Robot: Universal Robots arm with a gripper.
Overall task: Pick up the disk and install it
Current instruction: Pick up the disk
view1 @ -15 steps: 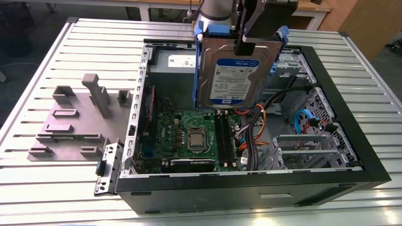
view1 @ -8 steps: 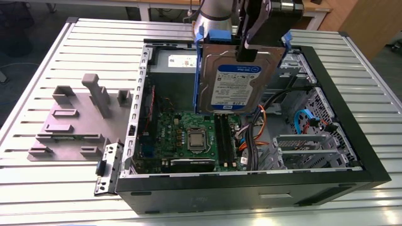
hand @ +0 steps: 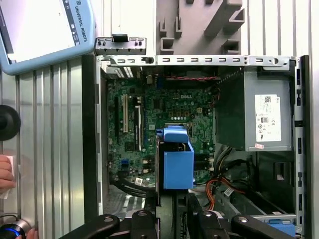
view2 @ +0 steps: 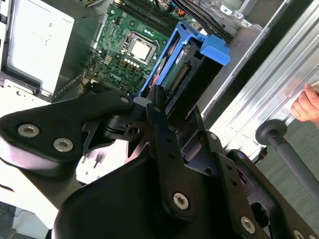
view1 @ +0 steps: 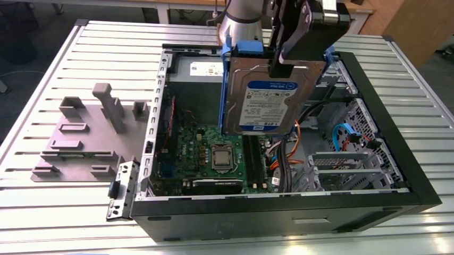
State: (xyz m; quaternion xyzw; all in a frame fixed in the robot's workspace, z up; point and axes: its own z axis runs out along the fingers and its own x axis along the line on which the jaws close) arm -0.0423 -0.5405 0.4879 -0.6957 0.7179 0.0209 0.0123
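On the slatted table [view1: 50,212], a grey fixture plate [view1: 89,141] lies near its edge at the exterior view's left. Beside it sits the open computer case [view1: 284,206]. Over the case's middle, the gripper [view1: 283,62] is clamped on the disk [view1: 273,103], which hangs upright.

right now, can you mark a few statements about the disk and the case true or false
1. The fingers are shut on the disk, holding it over the open computer case. True.
2. The disk lies flat. False: it stands on edge.
3. The carrier around the disk is red. False: it is blue.
4. A grey fixture sits on the table outside the case, at the exterior view's left. True.
5. The power supply has been taken out of the case. False: it sits inside, in a corner.
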